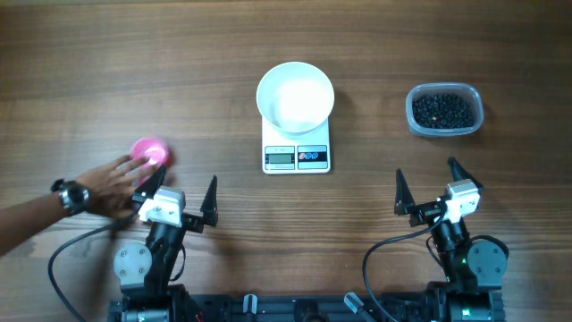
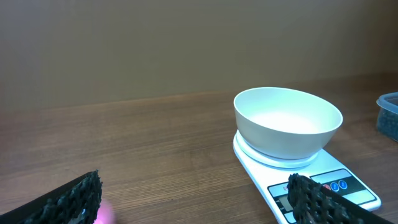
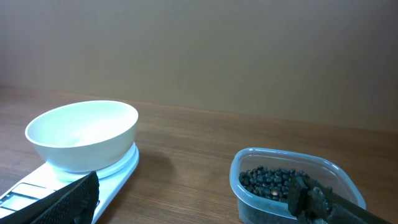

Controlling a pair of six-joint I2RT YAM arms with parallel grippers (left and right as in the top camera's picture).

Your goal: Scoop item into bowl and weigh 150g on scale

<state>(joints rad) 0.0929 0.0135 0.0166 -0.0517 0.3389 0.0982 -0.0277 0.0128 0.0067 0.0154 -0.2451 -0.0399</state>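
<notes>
My left gripper (image 1: 186, 186) stands fully open and holds nothing. My right gripper (image 1: 425, 172) is equally wide and empty. The bowl (image 1: 295, 94) sits on the scale (image 1: 296, 158), ahead of both grippers and between them. The item (image 1: 441, 110) lies in a clear tub (image 1: 414, 97) straight ahead of my right gripper, apart from it. A person's hand (image 1: 112, 183) and a pink object (image 1: 150, 152) lie just beside my left gripper's outer side. Bare table (image 1: 89, 72) separates both grippers from the scale.

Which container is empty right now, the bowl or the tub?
The white bowl on the scale is empty. The clear tub to its right holds the black beans.
</notes>
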